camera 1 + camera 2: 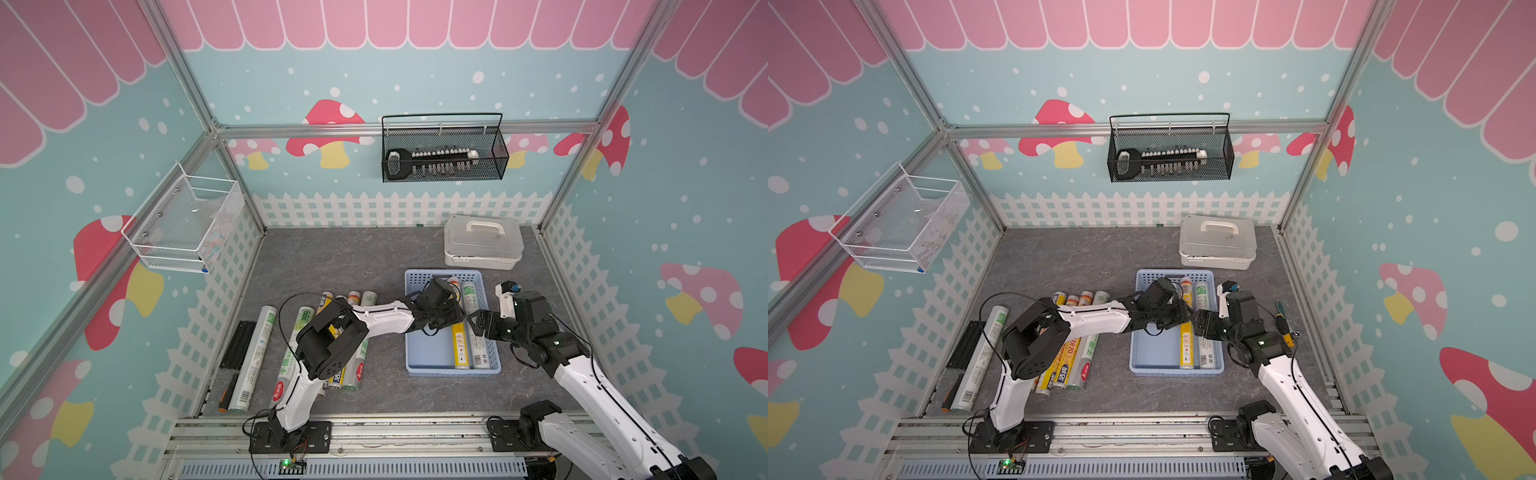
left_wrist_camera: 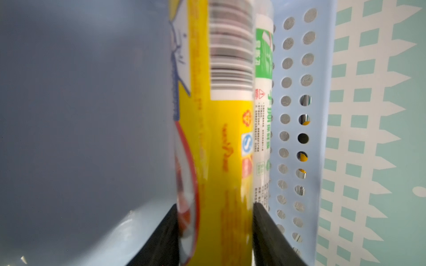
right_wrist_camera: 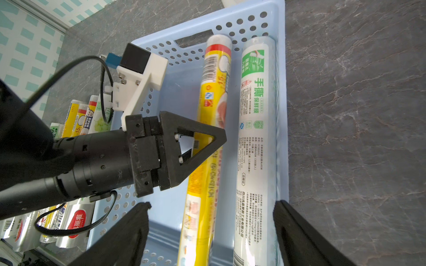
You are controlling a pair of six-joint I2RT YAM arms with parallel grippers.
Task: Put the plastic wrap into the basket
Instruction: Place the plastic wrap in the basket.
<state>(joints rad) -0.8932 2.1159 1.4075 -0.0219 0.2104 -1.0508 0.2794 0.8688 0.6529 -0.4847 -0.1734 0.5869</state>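
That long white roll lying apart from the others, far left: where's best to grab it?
Probably its middle, from straight above, jaws across its width. The white roll lies flat and is long, so a centred grip balances it; a black bar lies close alongside.

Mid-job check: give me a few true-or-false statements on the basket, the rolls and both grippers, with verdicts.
1. Two rolls lie in the blue basket: a yellow roll and a white-green roll. True.
2. The left gripper straddles the white-green roll. False: its fingers flank the yellow roll.
3. The right gripper holds a roll. False: it is open and empty above the basket.
4. Other rolls lie on the table outside the basket. True.
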